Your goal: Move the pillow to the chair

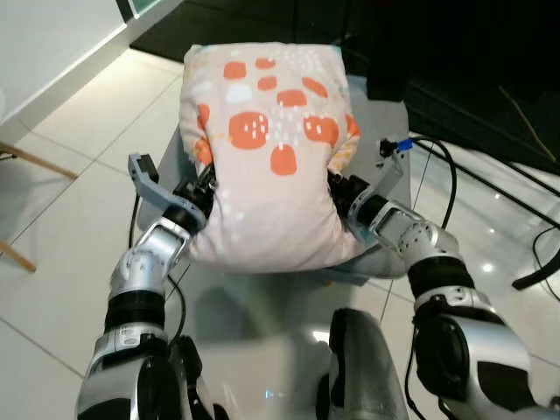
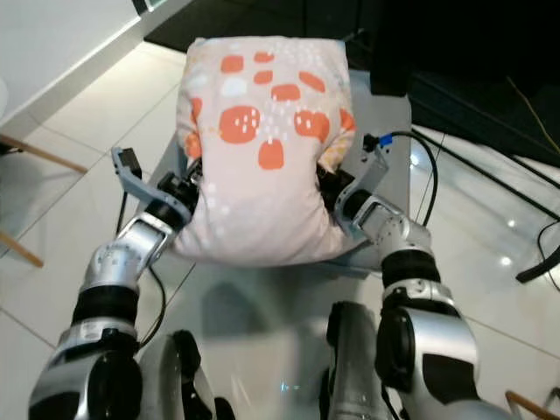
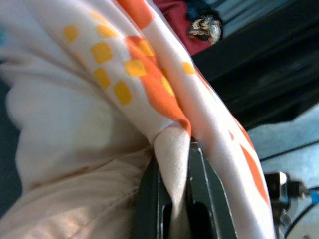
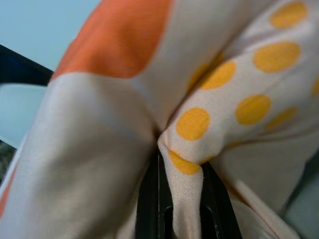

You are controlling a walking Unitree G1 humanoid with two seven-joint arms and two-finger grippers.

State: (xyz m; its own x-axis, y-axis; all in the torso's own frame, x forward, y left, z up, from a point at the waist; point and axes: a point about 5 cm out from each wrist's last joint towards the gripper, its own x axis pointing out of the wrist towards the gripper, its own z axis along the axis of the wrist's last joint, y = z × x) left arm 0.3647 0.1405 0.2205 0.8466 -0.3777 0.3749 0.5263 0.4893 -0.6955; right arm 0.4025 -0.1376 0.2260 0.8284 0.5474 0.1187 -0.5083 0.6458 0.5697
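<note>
Legs: robot's own dark legs [image 1: 359,367] lowest in the head views, over glossy white floor tiles [image 1: 79,201].
Left arm: silver, reaching forward on the left; left gripper [image 1: 199,194] pressed against the pillow's left flank, about halfway along its length.
Left gripper state: clenched on a fold of pillow fabric. Left wrist view has a pinch of cream cloth squeezed between the two black fingers [image 3: 149,199].
Right arm: silver, reaching forward on the right; right gripper [image 1: 343,194] at the pillow's right flank, level with the left one.
Right gripper state: clenched on pillow fabric too. Right wrist view has a cream fold with yellow dots caught between the black fingers [image 4: 148,199].
Pillow [image 1: 267,149]: between the two grippers, held by both sides, long axis running away from the robot. Cream cover, large orange blobs on the upper face, small yellow dots and squares on the side panels seen from the wrists.
Pillow vs. support: pale grey surface [image 1: 389,114] shows just beyond the right gripper and under the pillow's near edge. Cannot tell whether the pillow rests on it or hangs just above it.
Beyond grippers: dark furniture [image 1: 455,52] past the pillow's far end.
Right of right gripper: black cables [image 1: 442,175] looping over the tiles.
Left of left gripper: wooden chair legs [image 1: 35,162], well apart from it.
</note>
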